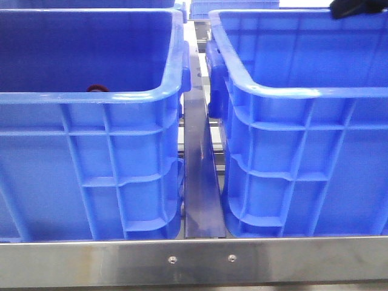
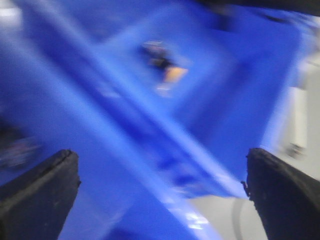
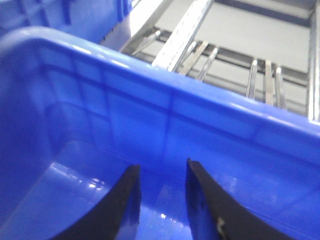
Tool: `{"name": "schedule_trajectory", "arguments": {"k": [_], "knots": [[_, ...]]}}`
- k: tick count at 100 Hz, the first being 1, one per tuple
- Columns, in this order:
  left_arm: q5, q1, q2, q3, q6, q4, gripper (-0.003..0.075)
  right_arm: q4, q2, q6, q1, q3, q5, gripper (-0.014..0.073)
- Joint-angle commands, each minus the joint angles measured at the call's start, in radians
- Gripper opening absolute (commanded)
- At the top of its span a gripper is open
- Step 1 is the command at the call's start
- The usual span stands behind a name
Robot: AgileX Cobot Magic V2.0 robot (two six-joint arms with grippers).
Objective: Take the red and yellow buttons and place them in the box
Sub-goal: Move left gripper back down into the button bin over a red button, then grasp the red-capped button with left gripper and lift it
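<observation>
Behind the near rim of the left blue plastic crate (image 1: 91, 176), at about nine o'clock in the front view, a sliver of a small dark red round button (image 1: 96, 88) peeks over the edge; most of it is hidden by the crate wall. The yellow-rimmed button cannot be picked out with certainty; the left wrist view is badly blurred and shows only a small dark and orange smudge (image 2: 164, 67) on a blue surface, toward twelve o'clock of the left gripper (image 2: 160, 192). That gripper's two black fingers (image 2: 37, 192) stand wide apart with nothing between them, so it is released.

To the three o'clock side of the front view stands the right blue plastic crate (image 1: 303, 163), separated from the left one by a dark metal divider strip (image 1: 203, 182). A brushed steel front rail (image 1: 194, 262) with two screws runs along six o'clock.

Over the right crate's floor hangs the right gripper (image 3: 161, 200), its black fingers (image 3: 117, 210) close together but with a narrow gap, gripping nothing. Beyond the crate wall lie silver metal roller rails (image 3: 220, 55).
</observation>
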Motion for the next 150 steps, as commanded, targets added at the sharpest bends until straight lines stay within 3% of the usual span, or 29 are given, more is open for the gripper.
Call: {"name": "schedule_trajectory", "arguments": {"k": [1, 17, 29, 79, 140, 150], "knots": [[-0.081, 0.016, -0.035, -0.068, -0.242, 0.170, 0.0636, 0.078, -0.092, 0.006, -0.006, 0.004, 0.025, 0.0245], [-0.092, 0.016, -0.021, -0.073, -0.607, 0.564, 0.0636, 0.078, -0.147, 0.007, -0.006, 0.032, 0.026, 0.0245], [-0.068, 0.016, 0.030, -0.083, -0.731, 0.668, 0.0636, 0.078, -0.152, 0.007, -0.006, 0.035, 0.027, 0.0245], [-0.039, 0.016, 0.342, -0.227, -0.741, 0.699, 0.0636, 0.078, -0.151, 0.007, -0.006, 0.035, 0.035, 0.0245], [-0.088, 0.016, 0.428, -0.231, -0.741, 0.715, 0.0636, 0.078, -0.151, 0.007, -0.006, 0.035, 0.035, 0.0245], [-0.088, 0.016, 0.430, -0.231, -0.741, 0.715, 0.0590, 0.078, -0.151, 0.007, -0.006, 0.035, 0.035, 0.0245]]}}
